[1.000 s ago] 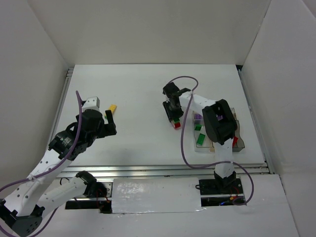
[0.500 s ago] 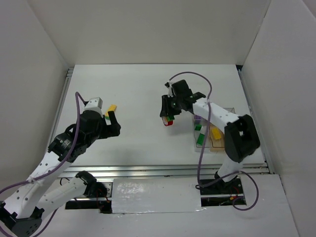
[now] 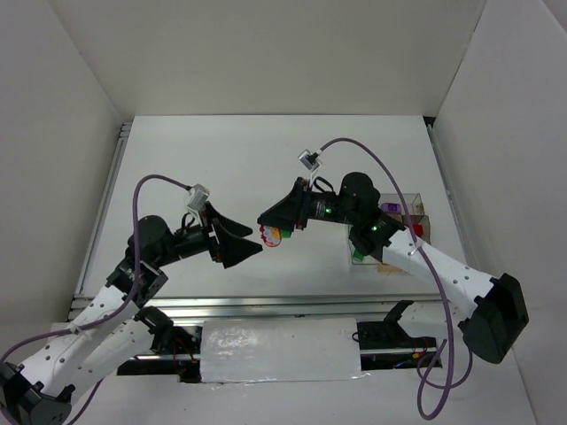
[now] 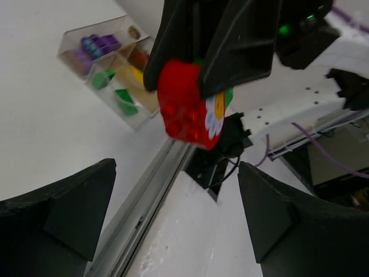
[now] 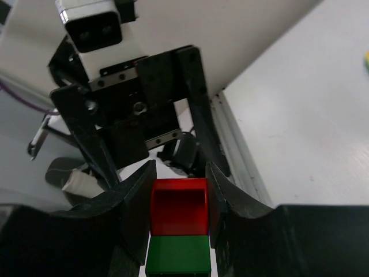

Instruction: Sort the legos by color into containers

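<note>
Spreading beneath both arms, the white bench (image 3: 266, 159) carries the clear container (image 3: 416, 230) at its right; above it the left tool (image 3: 254, 243) gapes wide, empty, facing the right tool (image 3: 267, 227), clamped on a stacked red-and-green lego (image 4: 187, 112).

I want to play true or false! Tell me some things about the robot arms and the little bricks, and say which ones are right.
1. The right gripper is pinching a red brick with a green brick stuck to it. True.
2. The left gripper is squeezed shut. False: its jaws are wide open and hold nothing.
3. The box has purple bricks in one of its compartments. True.
4. The box sits between the two grippers. False: it is off on the right side of the table, next to the right arm.
</note>
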`<state>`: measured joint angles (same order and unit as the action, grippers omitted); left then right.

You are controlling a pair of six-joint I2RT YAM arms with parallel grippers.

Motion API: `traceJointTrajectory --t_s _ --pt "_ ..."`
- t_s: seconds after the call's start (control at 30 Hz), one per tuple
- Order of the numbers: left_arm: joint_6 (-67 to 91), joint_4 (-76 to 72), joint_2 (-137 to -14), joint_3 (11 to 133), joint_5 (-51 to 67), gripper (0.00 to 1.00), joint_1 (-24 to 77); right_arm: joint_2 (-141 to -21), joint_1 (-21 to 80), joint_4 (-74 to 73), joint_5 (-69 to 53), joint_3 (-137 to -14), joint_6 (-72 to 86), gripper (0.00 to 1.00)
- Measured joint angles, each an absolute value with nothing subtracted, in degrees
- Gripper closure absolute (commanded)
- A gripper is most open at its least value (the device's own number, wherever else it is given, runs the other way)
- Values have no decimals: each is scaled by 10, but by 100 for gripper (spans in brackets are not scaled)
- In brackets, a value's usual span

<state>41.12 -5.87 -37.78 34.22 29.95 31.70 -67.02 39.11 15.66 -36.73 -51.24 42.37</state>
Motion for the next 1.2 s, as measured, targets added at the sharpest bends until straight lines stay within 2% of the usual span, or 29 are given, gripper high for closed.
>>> traceJointTrajectory --t_s 0.27,0.4,0.5,0.53,0.57,0.6,0.63,0.67,0.73,0.8,1.03,1.2 --pt "458 -205 -405 340 371 1 320 -653 444 240 -372 -499 458 94" --pt "473 -229 -418 338 384 6 321 -653 458 260 -364 -499 460 94" --pt "484 -244 -420 335 390 25 322 -655 467 272 -360 -499 460 94" --pt "485 -246 -420 335 392 43 323 -658 469 277 -358 -499 460 94" --pt "482 -249 -420 335 396 71 324 -661 472 281 -356 -500 460 93" --pt "486 -251 -420 335 396 71 324 -665 473 282 -352 -500 460 92" --pt "488 -249 -419 334 399 96 324 -671 475 288 -357 -502 454 89" --pt "495 -248 -418 334 398 100 324 -674 475 293 -356 -502 452 86" --pt "496 -245 -415 334 393 100 323 -677 475 301 -356 -503 451 37" --pt "483 -234 -414 336 387 100 324 -677 478 301 -354 -503 456 0" --pt "437 -151 -404 342 350 100 325 -623 444 295 -349 -469 455 0" --pt "418 -116 -387 348 346 100 326 -560 398 288 -397 -443 430 5"
